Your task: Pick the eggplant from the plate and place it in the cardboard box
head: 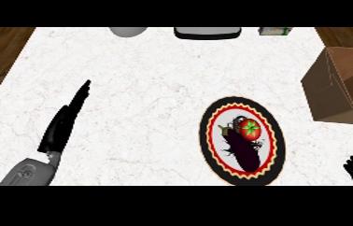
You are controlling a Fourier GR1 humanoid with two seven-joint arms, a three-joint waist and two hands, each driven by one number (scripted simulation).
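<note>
The white marbled surface (138,80) fills nearly the whole view, with strips of brown wood showing past its corners at 10 and 2 o'clock.

The cardboard box (332,87) stands at 3 o'clock, at the right edge of the surface, cut off by the border of the view. Its brown side wall faces the middle of the surface, and it is well apart from the plate.

The plate (209,141) lies at about 4 o'clock. It is round with a black rim, a red ring with a yellow zigzag border, and a white centre.

The left hand (63,122) comes in from 7 o'clock on a grey forearm. Its black fingers are stretched out straight and pressed together, pointing towards 12 to 1 o'clock. It is released and holds nothing, and it is well apart from the plate.

The eggplant (244,151) lies on the plate, dark purple and long, its stalk end towards 11 o'clock and its body running down to 5 o'clock. No hand touches it.

A red tomato (250,129) with a green star-shaped calyx sits on the plate too, touching the upper part of the eggplant.

Along the far edge at 12 o'clock stand a grey rounded object (128,31), a dark tray-like item (207,32) and a small greenish item (275,31), all cut off.

Of the right hand (349,166), only black fingertips show at 4 o'clock, at the edge; I cannot tell how it is held.
</note>
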